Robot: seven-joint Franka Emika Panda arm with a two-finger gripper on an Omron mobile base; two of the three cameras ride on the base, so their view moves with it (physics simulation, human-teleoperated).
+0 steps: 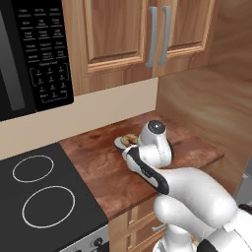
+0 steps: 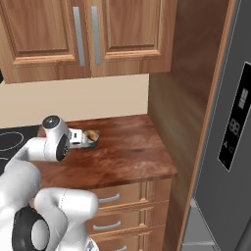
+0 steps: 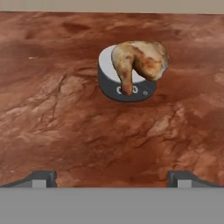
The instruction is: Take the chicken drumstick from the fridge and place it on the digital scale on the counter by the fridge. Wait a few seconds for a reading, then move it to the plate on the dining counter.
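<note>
Clearly the gripper (image 3: 112, 178) stands wide open and empty, its two fingertips (image 3: 41, 178) far apart above bare wood, touching nothing. Ahead of it the chicken drumstick (image 3: 141, 61) lies on the digital scale (image 3: 127, 85), its bone end drooping over the front edge. The scale sits on the counter (image 2: 132, 152), probably toward its back, nearer the cooktop than the fridge (image 2: 230, 147).

A cream wall (image 1: 98, 115) is seen as the landmark. Above it, wooden cupboards (image 1: 123, 34) with grey bar handles (image 1: 158, 35) are mounted. To its left, a black microwave (image 1: 29, 54) is hung, and below that a black cooktop (image 1: 42, 189) with white rings is set. To its right, a tall wooden side panel (image 2: 184, 98) is fixed. Below it, light wooden drawers (image 2: 122, 206) are fitted.
</note>
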